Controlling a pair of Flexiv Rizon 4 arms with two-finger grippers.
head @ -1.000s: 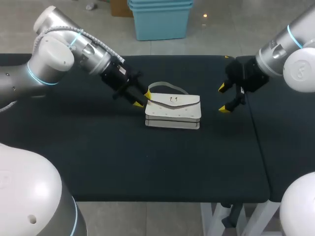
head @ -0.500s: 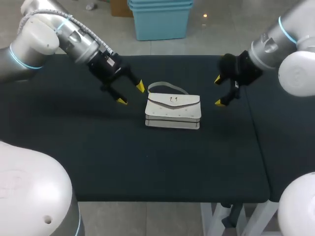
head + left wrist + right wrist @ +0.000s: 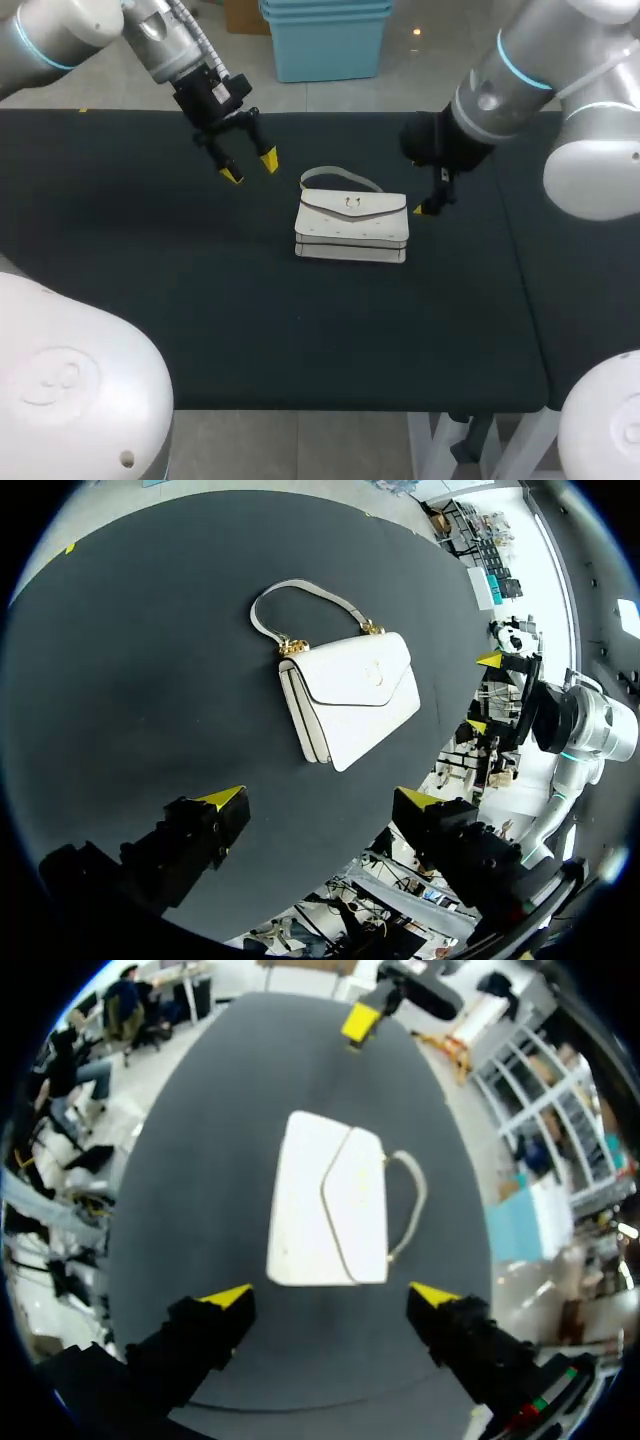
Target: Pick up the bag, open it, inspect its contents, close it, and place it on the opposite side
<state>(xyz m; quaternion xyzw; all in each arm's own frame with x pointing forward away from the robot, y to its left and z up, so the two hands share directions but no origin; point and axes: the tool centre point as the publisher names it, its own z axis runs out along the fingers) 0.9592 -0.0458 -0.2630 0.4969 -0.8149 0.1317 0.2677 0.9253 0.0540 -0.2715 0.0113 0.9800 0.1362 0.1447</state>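
Currently bag (image 3: 350, 228) lies shut mid-table (image 3: 200, 300) (flap down, handle (image 3: 340, 178) flat). Right gripper (image 3: 328, 1295) gapes wide, close beside it; left gripper (image 3: 249, 168) wide too, farther back. Pickup not yet started; next move likely needs 1 gripper closing on the handle.

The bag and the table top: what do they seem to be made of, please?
The bag looks like smooth white leather or imitation leather, with crisp flap edges and a soft, even sheen. I cannot tell which of the two it is. Its handle fittings look like gold-coloured metal, judging by their colour. The table top looks like matte black fabric or rubber matting, as it shows no reflections.
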